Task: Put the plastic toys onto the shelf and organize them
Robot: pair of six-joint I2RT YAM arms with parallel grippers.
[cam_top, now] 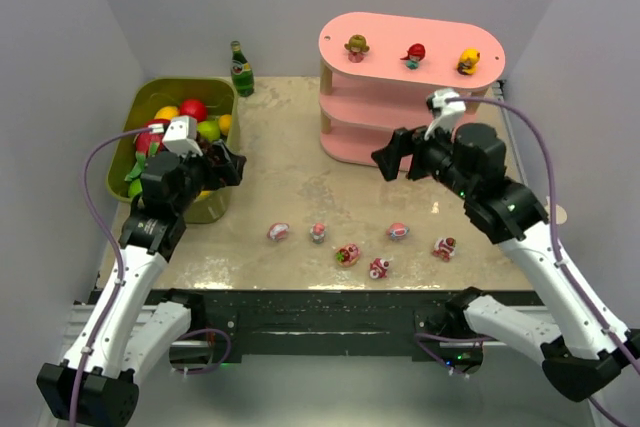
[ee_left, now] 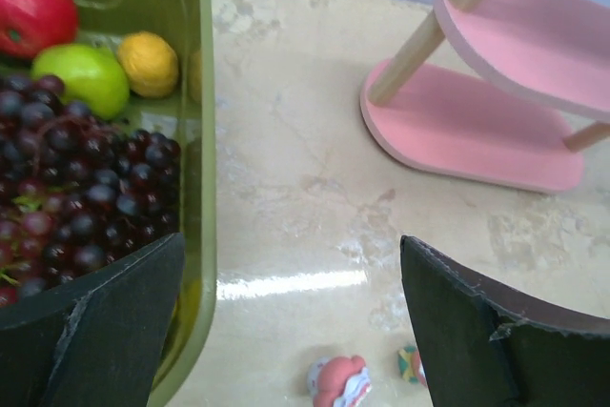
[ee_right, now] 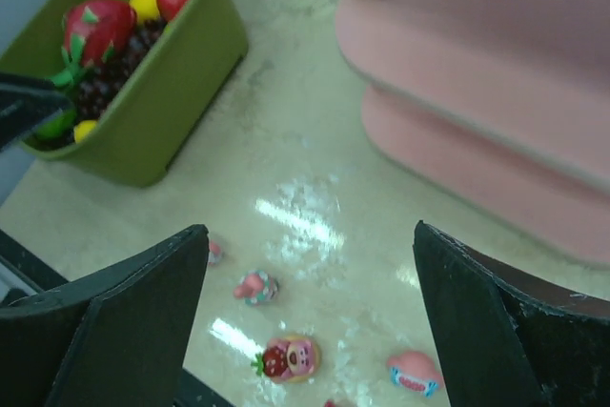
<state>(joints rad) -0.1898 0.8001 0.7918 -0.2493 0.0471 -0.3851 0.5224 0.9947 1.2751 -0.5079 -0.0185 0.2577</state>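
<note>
Hovers left gripper [cam_top: 230,163] over the table's [cam_top: 290,137] left side, right beside the green bin [cam_top: 190,81] of fruit [cam_top: 193,109], jaws wide apart, nothing between them. Holds right gripper [cam_top: 392,155] just in front of the shelf [cam_top: 440,39], level with its lower boards, jaws likewise spread and empty. Shows three toys standing on the shelf's top board: brown-haired toy [cam_top: 356,47] toward the left end, red toy [cam_top: 414,54] mid-board, yellow toy [cam_top: 467,61] toward the right end. Leaves six more toys [cam_top: 347,254] loose along the table's front edge, roughly centred, well apart from the shelf. Looks about a third done. Risks from here: could squirt a tiny rounded toy out of a pinch, or nudge a close neighbour [cam_top: 379,268] while closing. Could clip a board edge or post with the right arm and topple the three standing toys. Could collide both arms if both reach for the central cluster. Could bump the bin wall with the left one.
</note>
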